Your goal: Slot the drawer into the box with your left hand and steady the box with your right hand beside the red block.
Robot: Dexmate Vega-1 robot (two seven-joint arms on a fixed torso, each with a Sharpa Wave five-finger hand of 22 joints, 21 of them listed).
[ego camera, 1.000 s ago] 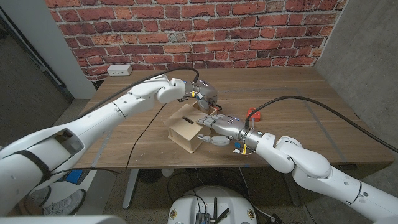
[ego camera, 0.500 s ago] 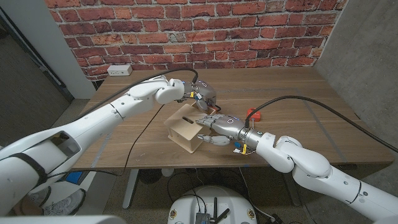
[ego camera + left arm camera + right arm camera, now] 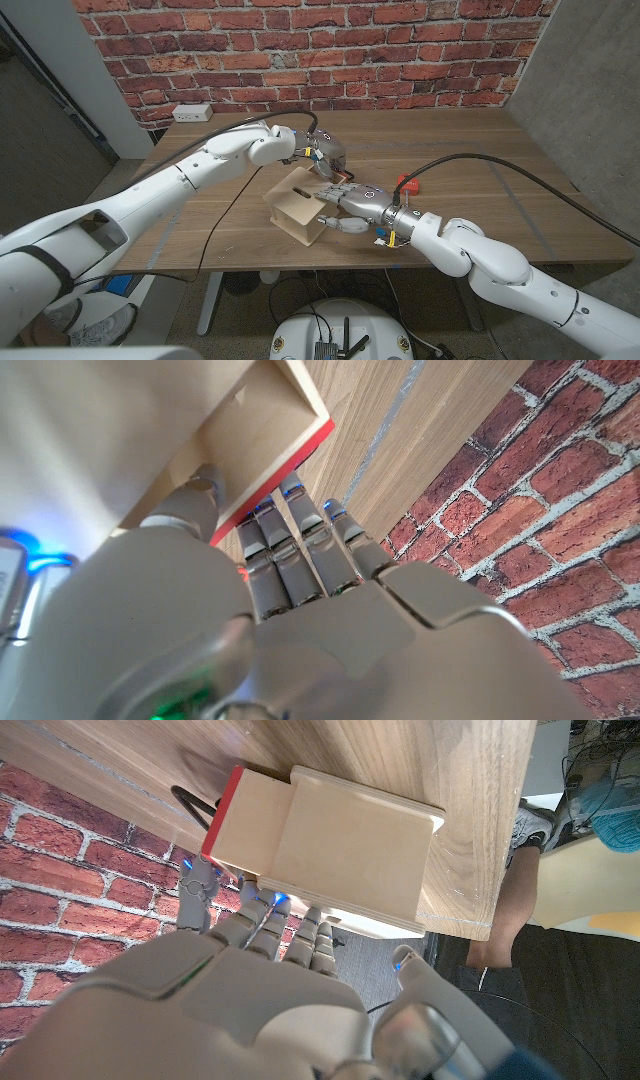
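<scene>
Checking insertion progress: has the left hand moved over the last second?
Barely: the left hand sits slightly further left, hardly shifted.

No legible text, label, brand, number or sign found in any view. The box, the drawer, the table and both arms carry no readable marking. Small coloured tags at the wrists are too small to read.
</scene>
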